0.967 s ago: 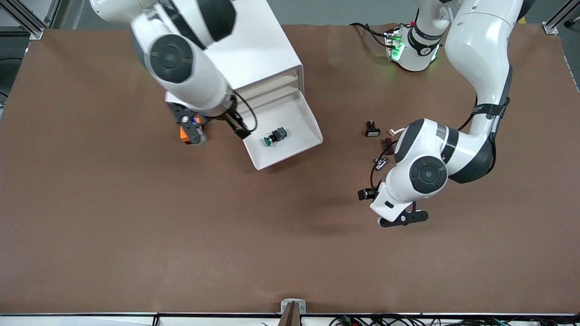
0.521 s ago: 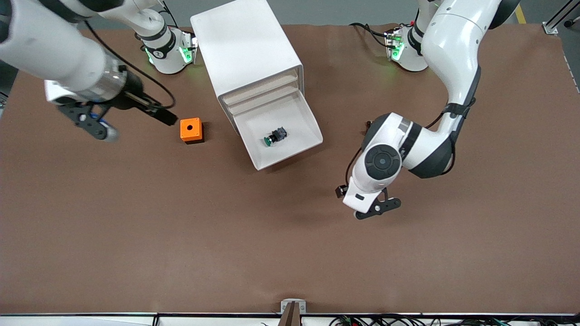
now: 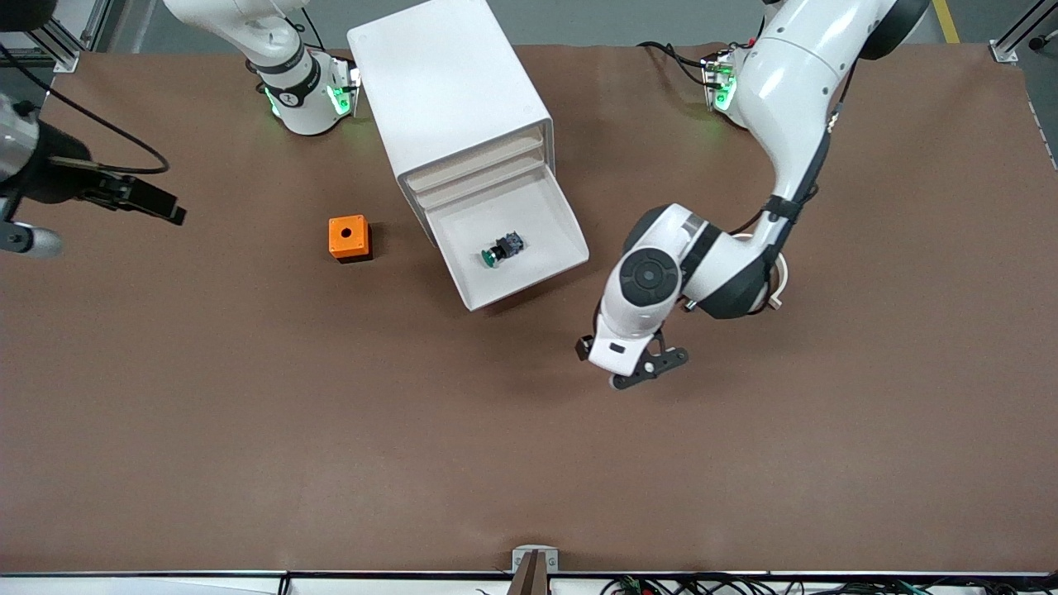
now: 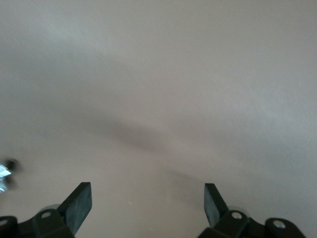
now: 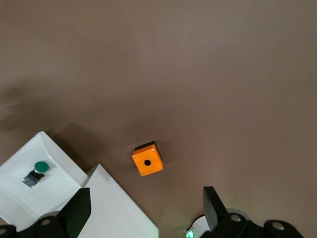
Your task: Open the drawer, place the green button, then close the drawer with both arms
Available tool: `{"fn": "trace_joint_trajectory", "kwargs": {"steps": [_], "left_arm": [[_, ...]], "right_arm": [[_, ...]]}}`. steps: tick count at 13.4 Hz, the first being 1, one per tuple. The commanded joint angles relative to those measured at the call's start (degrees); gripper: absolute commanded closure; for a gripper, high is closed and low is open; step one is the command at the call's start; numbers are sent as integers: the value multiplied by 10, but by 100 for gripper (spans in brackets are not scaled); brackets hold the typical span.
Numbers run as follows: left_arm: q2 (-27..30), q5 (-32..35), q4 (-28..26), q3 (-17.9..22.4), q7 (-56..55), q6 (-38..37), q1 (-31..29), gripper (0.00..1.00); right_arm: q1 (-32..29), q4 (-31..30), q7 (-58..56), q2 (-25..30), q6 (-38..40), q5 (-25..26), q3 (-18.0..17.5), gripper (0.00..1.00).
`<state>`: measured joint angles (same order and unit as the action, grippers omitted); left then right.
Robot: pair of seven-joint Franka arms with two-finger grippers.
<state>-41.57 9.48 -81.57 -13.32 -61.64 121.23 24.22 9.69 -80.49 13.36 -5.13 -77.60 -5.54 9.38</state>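
Brown surface point(image 3: 248, 430). The button point(image 3: 501, 248) is seen lying in the pulled-out drawer point(image 3: 529, 273). The left claw point(image 3: 643, 370), spread wide and empty, is placed nearer the camera than the drawer front, toward the left arm's end. The right claw point(image 3: 21, 223), wide and empty too, is parked well apart at its own end.

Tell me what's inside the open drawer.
Only the button lies in the open drawer, green cap toward the front camera. The two shut drawers above hide their contents.

Glossy white arms point(image 3: 785, 91) with black joint bands; round black caps; looping black cables; green-lit bases point(image 3: 310, 99).
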Motion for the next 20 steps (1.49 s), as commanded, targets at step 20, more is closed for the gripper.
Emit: {"fn": "trace_joint_trajectory", "kwargs": {"steps": [20], "left_arm": [[7,-2,-96,-63,-185,129,79,0]], "right_arm": [[-73,-1,-121,1,-34,55,-16,0]]}}
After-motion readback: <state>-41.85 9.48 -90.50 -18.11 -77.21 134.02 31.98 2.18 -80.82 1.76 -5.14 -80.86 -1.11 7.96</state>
